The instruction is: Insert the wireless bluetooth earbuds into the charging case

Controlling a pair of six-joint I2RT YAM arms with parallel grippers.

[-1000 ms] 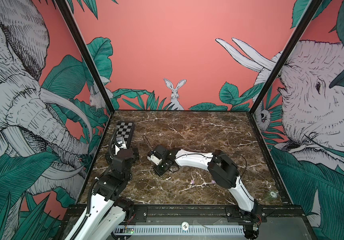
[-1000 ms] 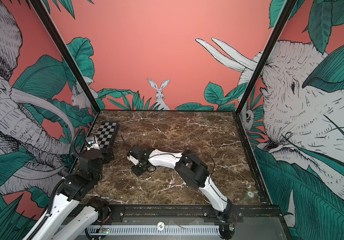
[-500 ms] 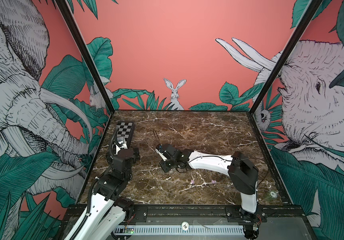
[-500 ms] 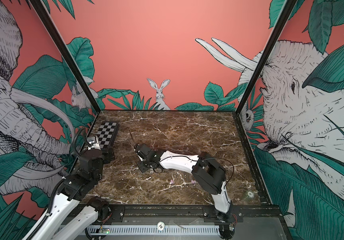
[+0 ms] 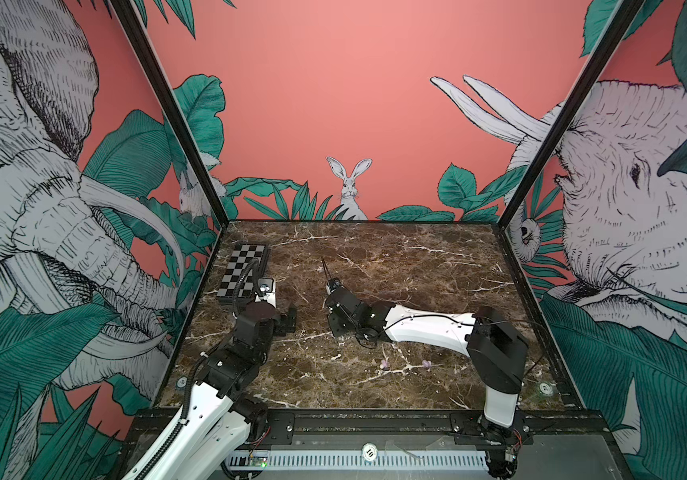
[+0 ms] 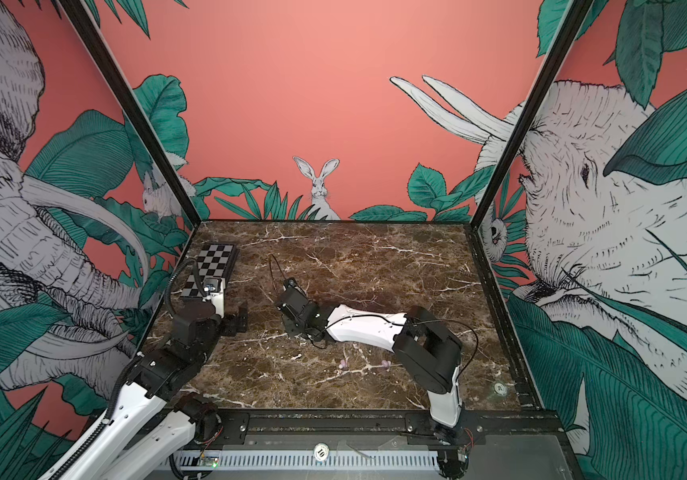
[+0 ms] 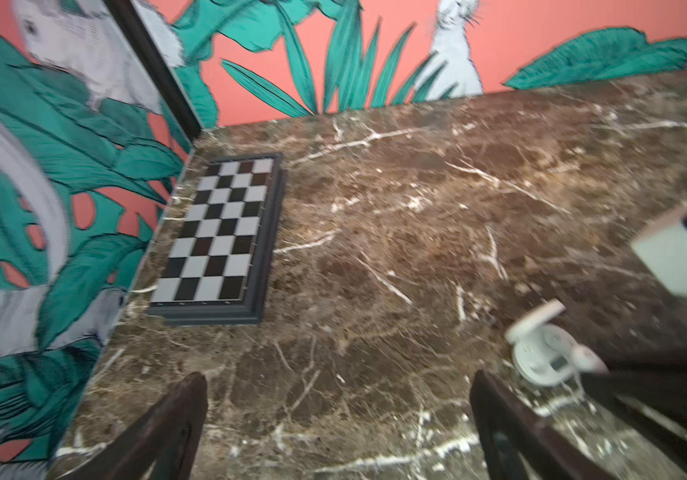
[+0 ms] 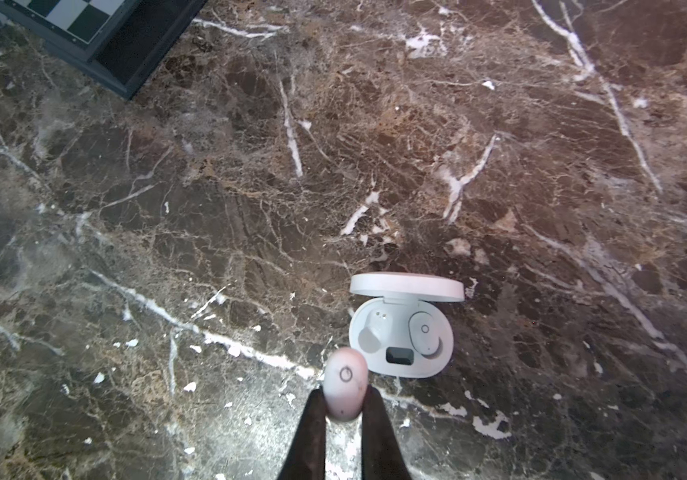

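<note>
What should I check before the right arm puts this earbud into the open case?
1. Right jaws pinching the held earbud: ok.
2. The case lid open: ok.
3. One empty socket free: ok.
4. The seated earbud down in the other socket: ok.
5. The held earbud over the empty socket: not ok, it is short of it, at the edge of the case.
6. Left jaws open, away from the case: ok.

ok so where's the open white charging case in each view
Both top views: not visible.
Left wrist: charging case, lid up, past the open left gripper.
Right wrist: just beyond the earbud pinched in the right gripper.
Shared landmark: the chessboard.
</note>
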